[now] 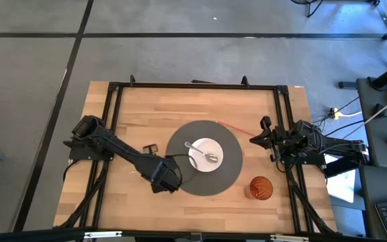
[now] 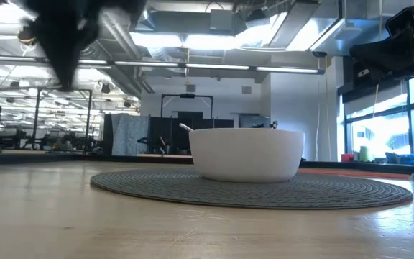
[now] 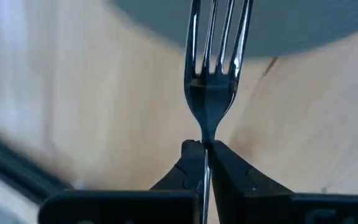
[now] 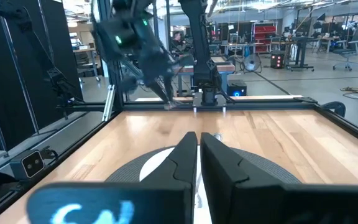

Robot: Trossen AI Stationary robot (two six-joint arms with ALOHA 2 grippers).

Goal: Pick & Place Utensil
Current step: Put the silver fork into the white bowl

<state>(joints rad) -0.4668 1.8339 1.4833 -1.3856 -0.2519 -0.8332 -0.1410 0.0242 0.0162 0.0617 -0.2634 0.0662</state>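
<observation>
A silver fork (image 3: 213, 81) shows in the left wrist view, its tines pointing away from the wrist over the wood and the edge of the grey round mat (image 1: 205, 158). My left gripper (image 3: 206, 149) is shut on it, just off the mat's left near edge (image 1: 166, 176). In the high view the gripper hides the fork. A white bowl (image 1: 205, 154) stands on the mat's middle with a spoon (image 1: 203, 153) lying in it. My right gripper (image 4: 198, 149) waits shut above the table's right edge (image 1: 264, 131). My left gripper pinches the fork between its two fingers (image 3: 188, 158) at the neck (image 3: 207, 134), just behind the base of the tines. The handle runs back between the fingers and shows in the gap. The tines stick out beyond the fingertips, along the fingers' line.
An orange cup (image 1: 261, 188) stands on the wood at the right near corner, beside the mat. The small black object (image 1: 150, 148) left of the mat is my left gripper's camera. A red cord (image 1: 237, 128) runs from the mat's far right toward the right arm. A black frame (image 1: 193, 85) borders the table.
</observation>
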